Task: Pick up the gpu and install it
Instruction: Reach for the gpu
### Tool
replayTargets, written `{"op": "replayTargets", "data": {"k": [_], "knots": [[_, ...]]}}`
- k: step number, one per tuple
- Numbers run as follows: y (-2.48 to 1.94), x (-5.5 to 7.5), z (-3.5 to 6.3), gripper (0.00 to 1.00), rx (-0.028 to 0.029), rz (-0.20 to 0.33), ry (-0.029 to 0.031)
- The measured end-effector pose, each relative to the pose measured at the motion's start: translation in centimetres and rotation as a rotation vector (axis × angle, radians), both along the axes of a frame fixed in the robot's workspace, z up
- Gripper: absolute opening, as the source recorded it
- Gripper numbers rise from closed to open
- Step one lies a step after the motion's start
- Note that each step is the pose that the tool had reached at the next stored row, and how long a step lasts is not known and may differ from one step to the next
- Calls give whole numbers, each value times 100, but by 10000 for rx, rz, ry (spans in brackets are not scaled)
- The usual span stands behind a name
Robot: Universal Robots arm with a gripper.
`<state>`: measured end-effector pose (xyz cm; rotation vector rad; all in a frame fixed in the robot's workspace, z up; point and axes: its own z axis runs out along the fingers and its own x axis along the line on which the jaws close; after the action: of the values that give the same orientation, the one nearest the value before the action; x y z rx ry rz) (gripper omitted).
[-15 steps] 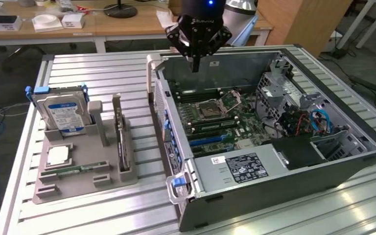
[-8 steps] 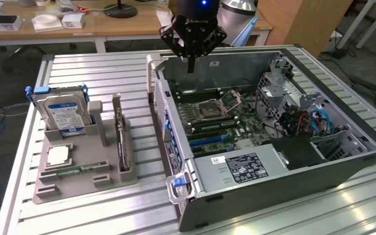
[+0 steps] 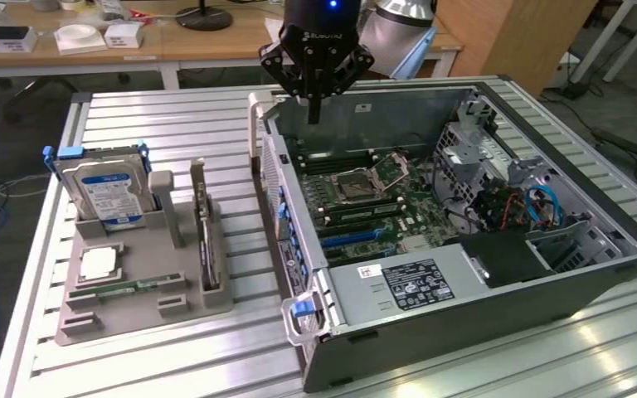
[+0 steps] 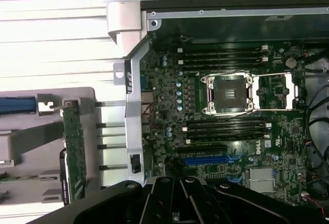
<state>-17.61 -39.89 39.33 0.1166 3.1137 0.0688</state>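
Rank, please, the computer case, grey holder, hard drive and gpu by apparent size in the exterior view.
computer case
grey holder
hard drive and gpu, unranked: the gpu stands edge-on, so they look comparable.

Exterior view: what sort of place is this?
Probably a robotics lab: a robot gripper hangs over an opened computer case, a hard drive stands in a grey holder, desks sit behind.

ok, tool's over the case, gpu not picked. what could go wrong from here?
1. The gpu stands on edge in a slot of the grey holder, with the hard drive close by. The shut tool might clip either one on a grasp.
2. The CPU socket lies open on the board near the blue slot. A tilted card could strike it.
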Motion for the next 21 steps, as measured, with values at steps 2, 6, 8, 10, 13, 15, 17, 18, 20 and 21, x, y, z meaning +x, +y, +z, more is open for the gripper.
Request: {"op": "replayTargets", "data": {"k": [2, 6, 8, 10, 13, 15, 17, 18, 20, 21], "knots": [[0, -32, 0, 10, 0, -1, 0], [0, -94, 0, 10, 0, 0, -1], [0, -124, -1, 10, 1, 1, -1], [0, -153, 0, 10, 0, 0, -1], [0, -196, 0, 10, 0, 0, 0], [0, -225, 0, 10, 0, 0, -1], [0, -252, 0, 10, 0, 0, 0], [0, -266, 0, 10, 0, 0, 0], [0, -294, 0, 10, 1, 0, 0], [0, -309, 0, 10, 0, 0, 0]]}}
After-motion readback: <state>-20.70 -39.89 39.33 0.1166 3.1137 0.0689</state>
